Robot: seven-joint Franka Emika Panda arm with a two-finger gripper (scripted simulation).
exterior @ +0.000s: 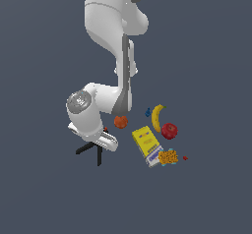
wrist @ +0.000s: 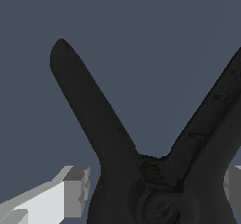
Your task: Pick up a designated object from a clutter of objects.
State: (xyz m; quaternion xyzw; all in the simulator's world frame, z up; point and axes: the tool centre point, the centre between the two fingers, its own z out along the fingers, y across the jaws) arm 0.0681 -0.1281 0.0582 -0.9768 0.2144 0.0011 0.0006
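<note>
In the exterior view the arm's white wrist hides the gripper (exterior: 102, 138) and most of the black spring clamp (exterior: 88, 148), leaving only two handles poking out on the grey surface (exterior: 44, 189), well apart from the yellow box (exterior: 145, 139). The wrist view shows the clamp's (wrist: 141, 180) pivot between the parted jaws, one finger (wrist: 70, 192) either side (contact unclear).

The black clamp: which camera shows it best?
The wrist view: the black clamp fills the picture, both handles splayed, a finger on each side. The exterior view shows only its handle ends under the gripper.
</note>
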